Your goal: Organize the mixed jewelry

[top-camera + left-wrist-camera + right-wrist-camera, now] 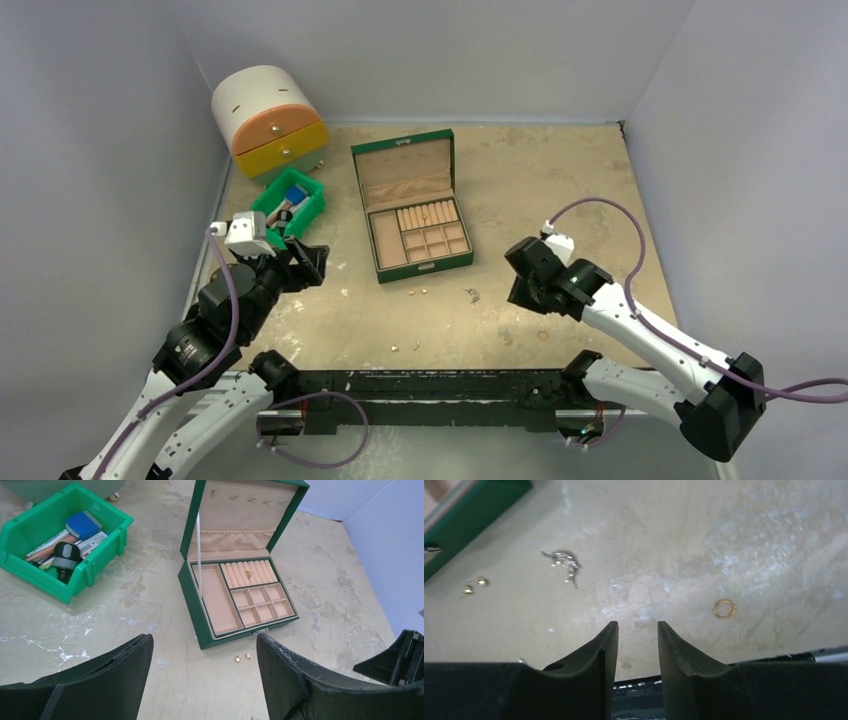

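The green jewelry box [412, 205] lies open mid-table, and one gold piece [248, 573] rests in its ring rolls. Two gold studs [242, 657] lie just in front of the box. A silver charm [563, 561] sits to their right, and a gold ring [724, 608] lies nearer the table's front edge. Two more tiny pieces [406, 346] lie near that edge. My left gripper [204, 639] hovers wide open left of the box, holding nothing. My right gripper [637, 625] hangs over bare table between charm and ring, its jaws narrowly open and empty.
A green plastic bin [290, 205] with a blue item and markers stands left of the box. Behind it is a white drawer unit [265, 120] with orange and yellow fronts. Grey walls close in three sides. The black front rail [430, 385] runs between the arm bases.
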{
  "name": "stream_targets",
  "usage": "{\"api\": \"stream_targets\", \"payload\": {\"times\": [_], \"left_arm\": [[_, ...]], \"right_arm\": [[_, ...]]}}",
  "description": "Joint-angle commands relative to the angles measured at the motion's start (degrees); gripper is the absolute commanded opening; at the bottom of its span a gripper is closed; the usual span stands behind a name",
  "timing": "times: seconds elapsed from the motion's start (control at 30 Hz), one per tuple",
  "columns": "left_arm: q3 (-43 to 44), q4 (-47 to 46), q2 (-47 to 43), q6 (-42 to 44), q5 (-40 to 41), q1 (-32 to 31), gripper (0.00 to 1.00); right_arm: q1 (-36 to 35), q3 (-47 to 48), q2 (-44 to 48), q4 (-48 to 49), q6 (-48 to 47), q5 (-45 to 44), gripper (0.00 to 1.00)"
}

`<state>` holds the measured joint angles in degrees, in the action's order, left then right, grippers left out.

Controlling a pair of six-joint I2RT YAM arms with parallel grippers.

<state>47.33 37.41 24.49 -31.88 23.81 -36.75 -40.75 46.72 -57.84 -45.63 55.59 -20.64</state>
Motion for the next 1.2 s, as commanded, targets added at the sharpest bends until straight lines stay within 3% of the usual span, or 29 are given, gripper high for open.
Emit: {"api": "stream_targets", "payload": {"times": [0.0,0.43,1.17], "left_arm": [[0.21,-2.43,0.29,0.06,0.18,0.28,0.75],[0.07,-2.45,0.08,0.06,0.44,0.28,0.76],[0.10,-2.36,0.82,-0.07,0.80,0.28,0.77]], "right_arm": [[0.31,-3.56,2.25,-8.74,12.54,-3.36,0.37],[0.80,-12.70,-0.23,-5.12,21.32,-3.96,0.33],[2.74,-12.20,-5.55,-6.81,28.45,-8.61,0.38]]}}
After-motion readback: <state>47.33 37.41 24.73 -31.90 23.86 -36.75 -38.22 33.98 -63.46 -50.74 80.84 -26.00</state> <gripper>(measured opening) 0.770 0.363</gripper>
